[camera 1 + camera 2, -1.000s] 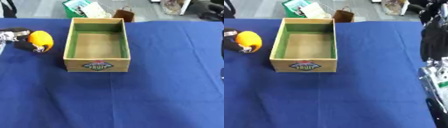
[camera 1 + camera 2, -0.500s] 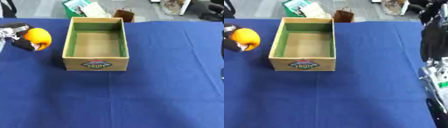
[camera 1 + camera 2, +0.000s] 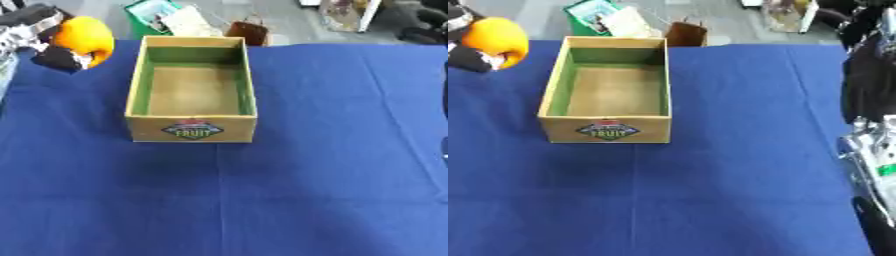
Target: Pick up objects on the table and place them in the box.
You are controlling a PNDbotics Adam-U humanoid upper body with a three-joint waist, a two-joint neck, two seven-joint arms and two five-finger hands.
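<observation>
**Orange in transit, left hand, approach to box**

Since a second ago the left hand [image 3: 39,42] has risen and travelled toward the far left corner of the table, carrying the orange [image 3: 86,37] with it; the fruit, formerly low beside the box's left wall, now rides level with the box's far end.

Step in hand: carry phase. Item grasped and lifted clear of the blue cloth on the table [image 3: 332,175]; not yet over the box.

Left hand: black fingers curled round the orange from the outer side and underneath; silver parts show at the wrist. Sits at the far left edge, partly cut by the frame.

Right hand [image 3: 872,165]: silver and black parts show at the right edge of the right eye view; whether its fingers are straight or curled cannot be told.

Orange: round, bright orange-yellow, smooth and glossy. Most of it shows, top included; only the left and lower part is covered by fingers. Apart from the box, to its left.

Box [image 3: 192,127]: open-topped wooden crate, green inner walls, bare brown floor, a "FRUIT" label on the near wall. Nothing inside. Long axis runs near to far, left of the table's middle.

Next move, by judgement: swing the hand rightward over the left wall until the orange hangs above the box floor, lower, then let go. A round fruit is likely to roll if dropped from height.
</observation>
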